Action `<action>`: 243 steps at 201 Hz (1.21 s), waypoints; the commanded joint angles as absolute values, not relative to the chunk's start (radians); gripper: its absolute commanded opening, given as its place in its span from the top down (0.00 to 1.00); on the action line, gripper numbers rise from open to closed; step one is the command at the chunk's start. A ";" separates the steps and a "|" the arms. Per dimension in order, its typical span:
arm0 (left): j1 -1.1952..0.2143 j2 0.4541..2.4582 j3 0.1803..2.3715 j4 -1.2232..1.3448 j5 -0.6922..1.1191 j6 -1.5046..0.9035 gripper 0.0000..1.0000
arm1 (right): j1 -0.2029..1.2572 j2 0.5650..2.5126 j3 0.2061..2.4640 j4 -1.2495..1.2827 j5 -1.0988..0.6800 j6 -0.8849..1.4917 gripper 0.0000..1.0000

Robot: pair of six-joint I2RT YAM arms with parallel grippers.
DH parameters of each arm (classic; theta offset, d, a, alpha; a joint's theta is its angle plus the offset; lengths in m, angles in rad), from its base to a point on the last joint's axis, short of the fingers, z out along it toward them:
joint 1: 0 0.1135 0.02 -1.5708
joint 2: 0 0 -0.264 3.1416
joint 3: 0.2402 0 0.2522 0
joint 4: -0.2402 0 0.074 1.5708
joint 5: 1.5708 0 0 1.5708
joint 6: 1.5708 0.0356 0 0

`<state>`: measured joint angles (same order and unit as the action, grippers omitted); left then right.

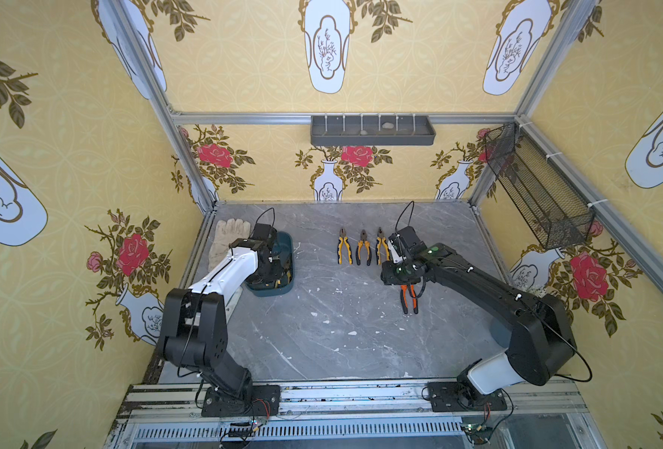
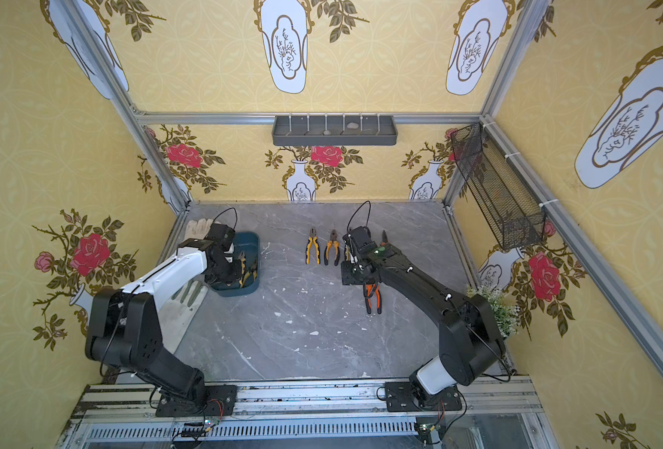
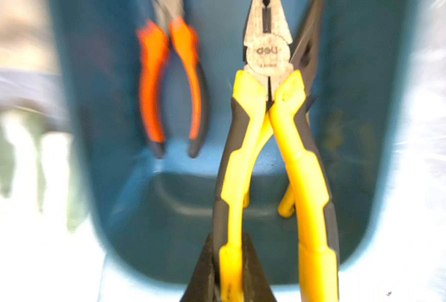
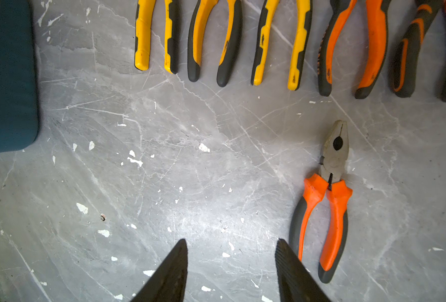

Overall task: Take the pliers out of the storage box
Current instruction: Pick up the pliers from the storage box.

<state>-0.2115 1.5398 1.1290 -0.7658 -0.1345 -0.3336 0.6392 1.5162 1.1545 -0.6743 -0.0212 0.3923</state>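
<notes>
Left fingers (image 3: 203, 277) clamp yellow-handled pliers (image 3: 267, 55) by one rubbery grip; right fingers (image 4: 168, 277) gape above scratched marble (image 4: 164, 157).

In both top views the dark teal plastic storage box (image 1: 271, 290) sits centre left on the grey marble desk (image 1: 341, 334), with a pale fabric glove (image 1: 226, 233) just left of it. Yellow-handled pliers (image 3: 269, 125) and orange-handled pliers (image 3: 173, 78) are inside, side by side. A row of pliers (image 1: 363, 248) lies right of centre, with a lone orange-handled pair (image 1: 404, 301) below its right end.
</notes>
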 commanded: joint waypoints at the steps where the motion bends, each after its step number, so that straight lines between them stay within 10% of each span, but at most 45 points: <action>1: -0.248 1.411 1.098 -0.694 -0.269 -0.319 1.00 | 0.647 1.499 1.160 -0.669 -0.018 0.403 0.48; 117: -0.818 0.910 0.600 -0.101 -0.663 -0.207 1.00 | 0.900 1.784 1.640 -0.744 -0.008 0.514 0.34; 243: -0.921 0.992 0.568 -0.040 -0.734 -0.251 1.00 | 0.930 1.812 1.825 -0.675 0.046 0.794 0.33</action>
